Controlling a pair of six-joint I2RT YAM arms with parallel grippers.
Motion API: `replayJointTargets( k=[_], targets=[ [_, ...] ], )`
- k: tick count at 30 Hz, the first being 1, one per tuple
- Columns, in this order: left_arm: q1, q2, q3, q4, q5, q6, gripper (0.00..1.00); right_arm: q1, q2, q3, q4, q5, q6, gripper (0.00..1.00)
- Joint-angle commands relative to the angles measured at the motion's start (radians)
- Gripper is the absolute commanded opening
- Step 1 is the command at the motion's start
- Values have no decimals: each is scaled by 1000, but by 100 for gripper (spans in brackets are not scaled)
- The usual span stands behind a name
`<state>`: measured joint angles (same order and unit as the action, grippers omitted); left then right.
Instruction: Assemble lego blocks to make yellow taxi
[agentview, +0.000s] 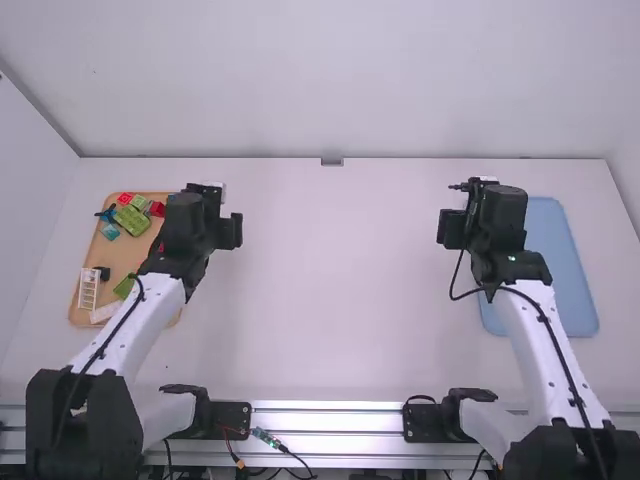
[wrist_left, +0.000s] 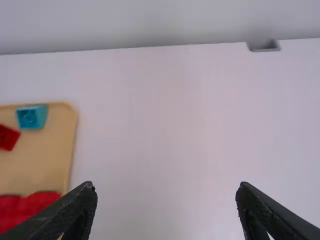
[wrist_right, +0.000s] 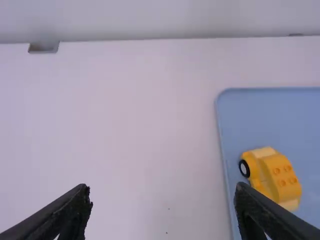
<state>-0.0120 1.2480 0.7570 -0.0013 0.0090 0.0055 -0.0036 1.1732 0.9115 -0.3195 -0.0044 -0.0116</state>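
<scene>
1. Yellow blocks form a small car (wrist_right: 265, 170) on the blue tray (agentview: 560, 265), close to the tray's inner edge, as the right wrist view shows. A black wheel (wrist_right: 244, 168) with a white centre faces out, and round studs dot its deep-yellow panel. Paler yellow parts show at both ends.
2. The left gripper (agentview: 190, 225) is by the inner side of the tan tray (agentview: 127, 258). In its wrist view the fingers (wrist_left: 75, 212) are spread wide apart.
3. The right gripper (agentview: 500, 215) is by the inner side of the blue tray. Its fingers (wrist_right: 72, 212) are also wide open.
4. The tan tray holds loose pieces. Toward its far end are a green block (agentview: 132, 220), a teal block (agentview: 110, 232), a dark blue piece (agentview: 106, 212) and small red blocks (agentview: 157, 209). Nearer the arm base are a white ladder-like piece (agentview: 89, 289), a small black piece (agentview: 103, 272) beside it, and another green piece (agentview: 124, 288), partly hidden by the left arm.
5. Both trays lie on the white bench (agentview: 330, 290), well apart, one toward each side. A metal rail (agentview: 335, 420) runs along the near edge.
</scene>
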Motion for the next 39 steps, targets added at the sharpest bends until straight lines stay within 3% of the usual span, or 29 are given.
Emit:
replayJointTargets(
  k=[1,13,30,39],
  targets=[
    [12,-67,-55,1,-9,-6,70,4,-62,-52,32,4,12,70],
    [12,-341,-329,1,-9,-6,42,4,-340,-330,310,4,12,42],
    [12,-722,-711,1,-9,-6,4,4,-716,-705,319,4,12,4],
    [12,-881,-757,1,-9,-6,0,4,-865,-855,319,4,12,0]
  ],
)
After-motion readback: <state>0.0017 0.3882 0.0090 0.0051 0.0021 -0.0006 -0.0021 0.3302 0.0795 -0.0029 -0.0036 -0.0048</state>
